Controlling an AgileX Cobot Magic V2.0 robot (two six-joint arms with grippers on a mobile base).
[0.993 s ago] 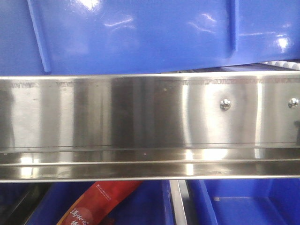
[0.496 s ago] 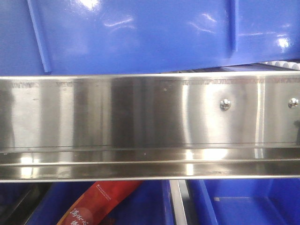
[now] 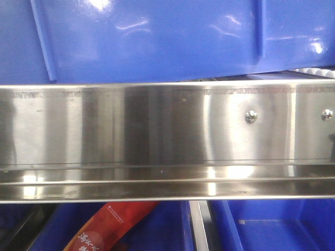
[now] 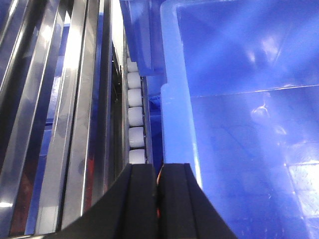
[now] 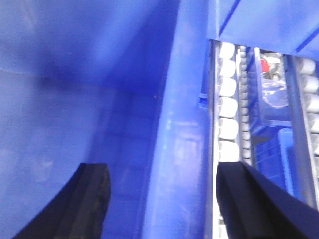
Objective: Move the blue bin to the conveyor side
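Red packet (image 3: 112, 227), white-lettered, lying slanted in left lower crate (image 3: 167, 222). Second lower crate (image 3: 282, 230) just beside on the right, pale strip (image 3: 198, 225) between. Clear bag (image 5: 273, 94), blurred, glimpsed in right wrist view.

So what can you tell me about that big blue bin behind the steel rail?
The blue bin is a large glossy plastic crate with raised vertical ribs and a thick rim, empty where its inside shows. It stands upright beside the white rollers, above the steel rail. The right gripper straddles its rim, fingers apart.

The conveyor (image 3: 167, 130) (shiny steel side rail (image 3: 78, 125), pale rollers (image 4: 135, 117)) bears the blue bin (image 3: 157, 36) on top
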